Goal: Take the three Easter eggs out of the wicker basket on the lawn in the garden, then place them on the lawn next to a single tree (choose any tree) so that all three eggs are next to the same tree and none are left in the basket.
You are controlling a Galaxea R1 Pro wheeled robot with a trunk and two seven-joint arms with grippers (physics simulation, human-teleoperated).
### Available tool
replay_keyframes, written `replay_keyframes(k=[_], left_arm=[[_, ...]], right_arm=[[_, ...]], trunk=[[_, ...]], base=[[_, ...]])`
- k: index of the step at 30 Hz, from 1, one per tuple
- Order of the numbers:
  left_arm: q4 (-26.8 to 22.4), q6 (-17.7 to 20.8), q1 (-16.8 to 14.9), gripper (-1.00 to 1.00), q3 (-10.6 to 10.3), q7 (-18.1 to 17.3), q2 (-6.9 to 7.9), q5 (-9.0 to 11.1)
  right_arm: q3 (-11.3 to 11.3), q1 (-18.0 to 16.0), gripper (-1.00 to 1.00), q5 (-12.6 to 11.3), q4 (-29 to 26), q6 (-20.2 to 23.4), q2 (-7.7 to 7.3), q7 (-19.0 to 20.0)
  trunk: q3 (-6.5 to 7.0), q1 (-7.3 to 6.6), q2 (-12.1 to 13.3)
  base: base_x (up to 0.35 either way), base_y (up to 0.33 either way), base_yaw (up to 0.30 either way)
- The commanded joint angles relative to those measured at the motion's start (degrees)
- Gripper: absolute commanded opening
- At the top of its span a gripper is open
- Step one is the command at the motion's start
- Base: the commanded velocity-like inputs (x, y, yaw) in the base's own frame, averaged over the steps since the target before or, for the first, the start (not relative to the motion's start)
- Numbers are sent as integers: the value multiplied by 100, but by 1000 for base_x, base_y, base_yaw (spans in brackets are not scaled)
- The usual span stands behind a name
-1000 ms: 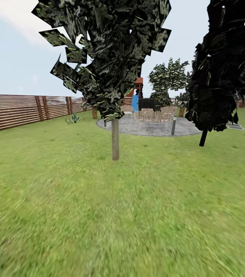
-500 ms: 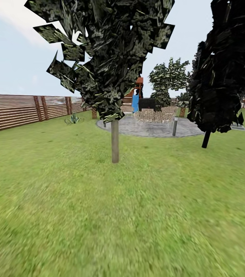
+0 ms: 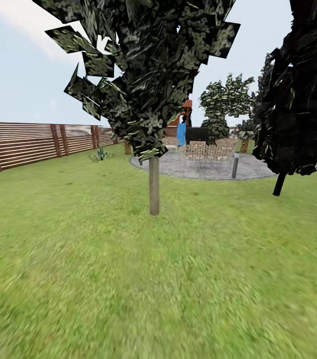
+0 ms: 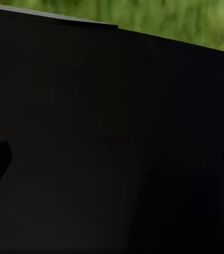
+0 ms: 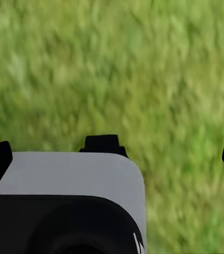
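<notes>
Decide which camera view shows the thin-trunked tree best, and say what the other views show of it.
The head view: the tree stands there with its top cut off, pale trunk rising from the lawn under a jagged dark crown. The right wrist view gives blurred grass, the left wrist view a dark surface with a grass strip; neither includes the tree.

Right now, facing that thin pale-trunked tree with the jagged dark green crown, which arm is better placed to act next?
Right, tentatively: the right gripper looks out on open mottled green lawn, while the left gripper faces a black surface.

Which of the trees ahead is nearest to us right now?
The tree with the thin pale grey-tan trunk, centre of the head view. The all-black tree stands farther right, and the small tree lies beyond the paved circle.
</notes>
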Motion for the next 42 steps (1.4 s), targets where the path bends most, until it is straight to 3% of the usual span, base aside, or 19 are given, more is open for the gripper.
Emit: replay_keyframes(k=[1, 35, 42], left_arm=[[-8, -3, 3, 100, 27, -15, -1, 44], [-8, -3, 3, 100, 27, -17, 5, 44], [-8, -4, 3, 100, 35, -2, 161, 53]], right_arm=[[-28, -3, 100, 4, 5, -23, 2, 5], [-28, -3, 100, 4, 5, -18, 2, 5], [-28, -2, 100, 4, 5, -17, 2, 0]], trunk=[[-5, 3, -2], [-5, 3, -2], [-5, 3, -2]], base=[[328, 0, 247], [329, 0, 239], [331, 0, 35]])
